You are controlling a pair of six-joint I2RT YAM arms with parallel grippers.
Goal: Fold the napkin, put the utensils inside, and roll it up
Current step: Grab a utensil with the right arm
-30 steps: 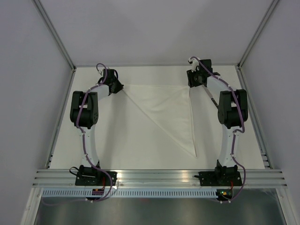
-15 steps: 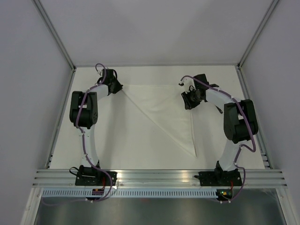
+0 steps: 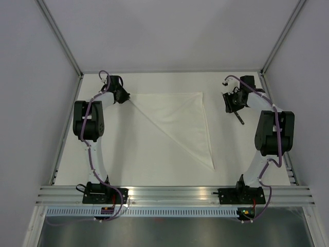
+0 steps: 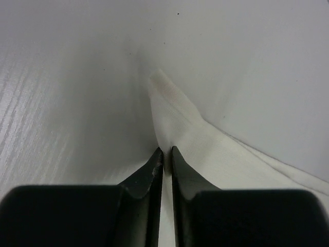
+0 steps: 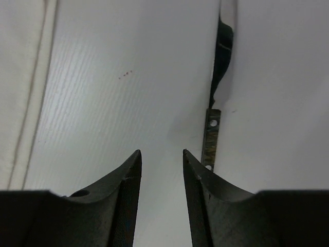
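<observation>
Since the napkin [image 3: 180,121] lies folded on the surface [image 3: 128,154], knife [image 5: 222,62] next: my right end effector [image 5: 161,153] is open, empty, knife just outside the jaws. I'd shift, straddle handle, close. My left end effector [image 4: 167,149]: nearly closed at napkin corner.

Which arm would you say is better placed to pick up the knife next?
Right arm: its open jaws hover beside the knife, right of the napkin. The left arm has its jaws nearly closed at the napkin's far-left corner, across the cloth.
</observation>
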